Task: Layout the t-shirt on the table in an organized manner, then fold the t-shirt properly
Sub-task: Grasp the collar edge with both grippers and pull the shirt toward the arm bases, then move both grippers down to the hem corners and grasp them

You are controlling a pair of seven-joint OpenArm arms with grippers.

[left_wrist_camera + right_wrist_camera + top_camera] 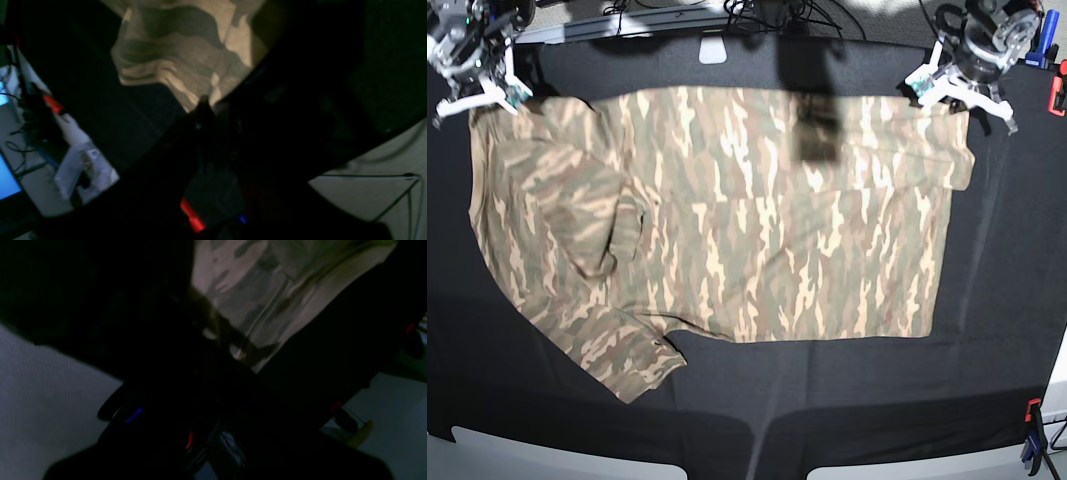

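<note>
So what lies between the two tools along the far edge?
In the base view, the t-shirt spans from right tool to left tool over the table.

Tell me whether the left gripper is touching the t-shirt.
Touching. In the left wrist view the left gripper is shut on the t-shirt, a point of fabric running into its tip. The base view shows it at the shirt's far corner.

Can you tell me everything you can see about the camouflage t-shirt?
The t-shirt is soft fabric printed in tan, beige and olive-brown camouflage. It lies spread out sideways on the black-covered table, mostly flat. One sleeve sticks out at the lower left, and fabric is folded over on its left part. Each of its two far corners is pinched: the right gripper is shut on the far left corner in the base view, the left gripper on the far right corner. A dark shadow falls on its upper middle.
</note>
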